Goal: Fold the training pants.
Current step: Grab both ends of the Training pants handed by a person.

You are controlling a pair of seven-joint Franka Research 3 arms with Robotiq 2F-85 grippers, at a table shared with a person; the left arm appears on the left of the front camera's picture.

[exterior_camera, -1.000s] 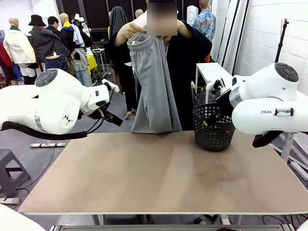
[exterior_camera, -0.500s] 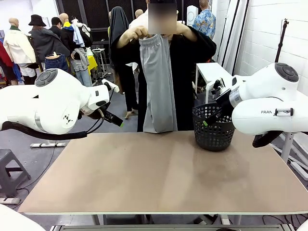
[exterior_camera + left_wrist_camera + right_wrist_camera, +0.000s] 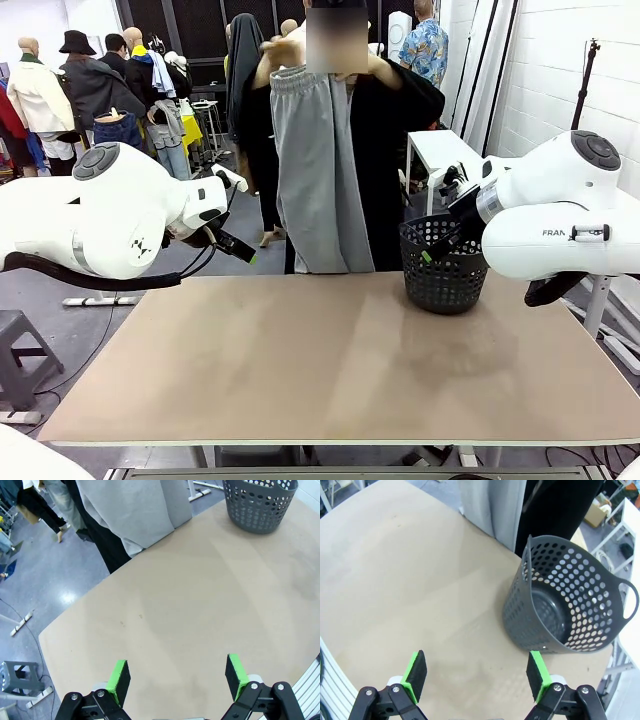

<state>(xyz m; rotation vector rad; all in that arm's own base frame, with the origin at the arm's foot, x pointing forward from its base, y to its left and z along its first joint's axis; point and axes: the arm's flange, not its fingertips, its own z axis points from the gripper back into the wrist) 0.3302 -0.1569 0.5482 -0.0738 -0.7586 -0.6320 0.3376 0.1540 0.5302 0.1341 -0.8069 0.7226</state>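
Note:
A person at the far side of the table holds the light grey training pants (image 3: 318, 170) up by the elastic waistband, and the legs hang down to the table's far edge. The hanging fabric also shows in the left wrist view (image 3: 135, 507) and the right wrist view (image 3: 492, 505). My left gripper (image 3: 240, 252) hovers above the table's left side, open with nothing between its green pads (image 3: 177, 677). My right gripper (image 3: 432, 252) hangs beside the basket, also open and empty (image 3: 477, 677). Both grippers are well clear of the pants.
A black perforated basket (image 3: 443, 265) stands empty at the table's far right corner (image 3: 260, 502) (image 3: 565, 600). The brown table top (image 3: 330, 360) lies bare in front of both arms. A white side table (image 3: 445, 150) and clothed mannequins stand behind.
The person has spread the pants wider and holds them flat by the waistband; half a second ago they hung as a narrower strip. Neither arm has moved.

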